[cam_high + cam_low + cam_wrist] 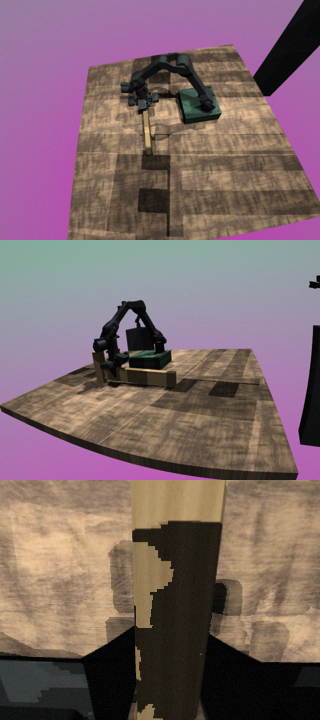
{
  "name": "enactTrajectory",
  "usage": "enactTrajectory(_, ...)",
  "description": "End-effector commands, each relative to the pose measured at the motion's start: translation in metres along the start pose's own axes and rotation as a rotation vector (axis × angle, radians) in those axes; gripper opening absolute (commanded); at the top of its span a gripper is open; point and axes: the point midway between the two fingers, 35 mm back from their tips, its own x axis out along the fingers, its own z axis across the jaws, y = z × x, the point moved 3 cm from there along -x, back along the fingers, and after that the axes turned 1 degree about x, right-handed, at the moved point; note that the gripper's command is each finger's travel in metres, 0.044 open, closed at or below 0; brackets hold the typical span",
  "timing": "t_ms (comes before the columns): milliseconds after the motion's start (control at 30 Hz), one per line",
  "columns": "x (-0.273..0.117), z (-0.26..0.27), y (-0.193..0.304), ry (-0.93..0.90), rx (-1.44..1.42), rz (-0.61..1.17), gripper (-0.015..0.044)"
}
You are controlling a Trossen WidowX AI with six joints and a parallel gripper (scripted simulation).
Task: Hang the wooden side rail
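Observation:
The wooden side rail (147,131) (144,376) (177,505) lies lengthwise, its far end low at the table top. Its other end is close to the upright headboard post (98,365) in the exterior view. My gripper (143,103) (114,371) (165,626) is shut on the rail near the post end, with one finger on each side of it in the wrist view. The arm hides most of the post in the top view. The steel hooks, the slot and the pins are hidden, so I cannot tell whether the hooks sit on the pins.
The green base block (192,103) (148,360) under the arm stands beside the rail. The wooden table (232,160) (168,431) bears both. A dark column (284,51) (310,395) stands beyond the table edge, and a dark box (135,339) shows behind the arm.

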Motion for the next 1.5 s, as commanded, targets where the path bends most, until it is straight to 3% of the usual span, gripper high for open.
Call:
enactTrajectory(0,-0.0018,-0.0012,0.0023,0.007,0.001,0.004,0.0)
enactTrajectory(1467,-0.0026,-0.002,0.0066,0.007,0.001,0.004,0.0)
